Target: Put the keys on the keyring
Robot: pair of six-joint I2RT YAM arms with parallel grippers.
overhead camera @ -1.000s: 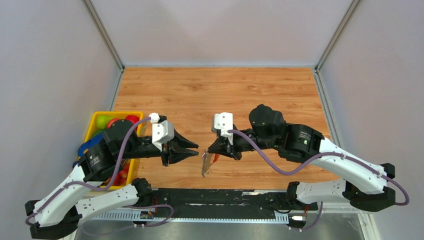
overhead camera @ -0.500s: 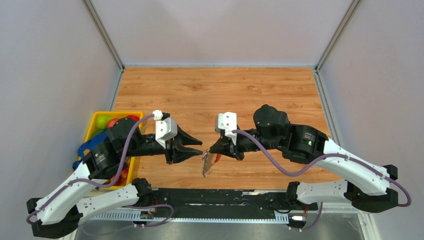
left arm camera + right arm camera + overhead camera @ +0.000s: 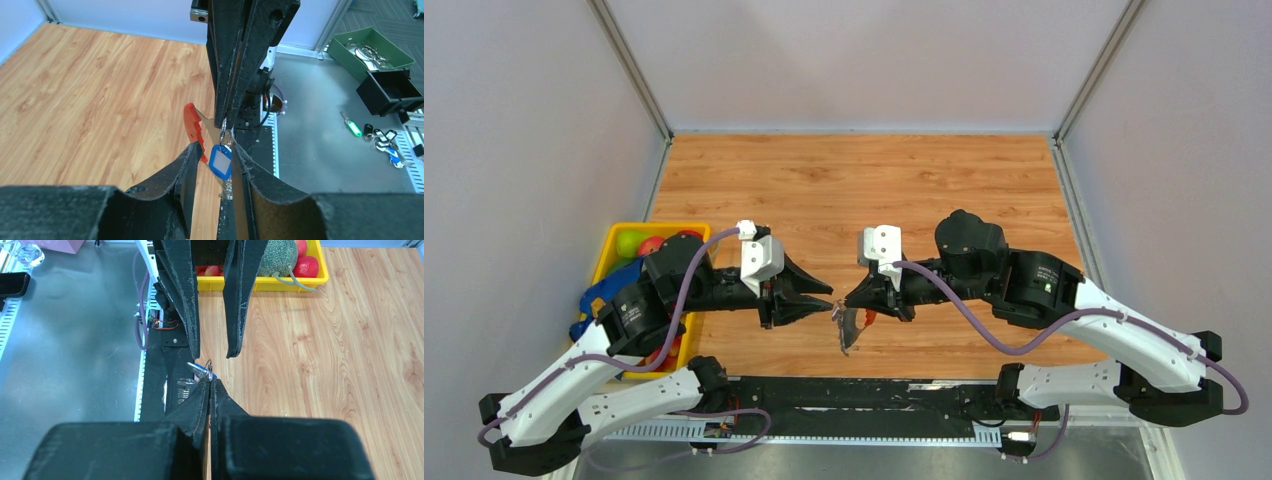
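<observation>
Blue-tagged keys (image 3: 220,161) hang from right tool (image 3: 210,381), just beyond left tool's (image 3: 216,148) parted fingertips.

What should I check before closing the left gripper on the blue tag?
1. Right gripper shut on the keyring: ok.
2. Left gripper open: ok.
3. Blue tag sits between the left fingers: not yet.
4. Tag touching neither finger: cannot tell.
5. Keys threaded onto the red loop: cannot tell.
6. Yellow bin apart from both grippers: ok.
</observation>
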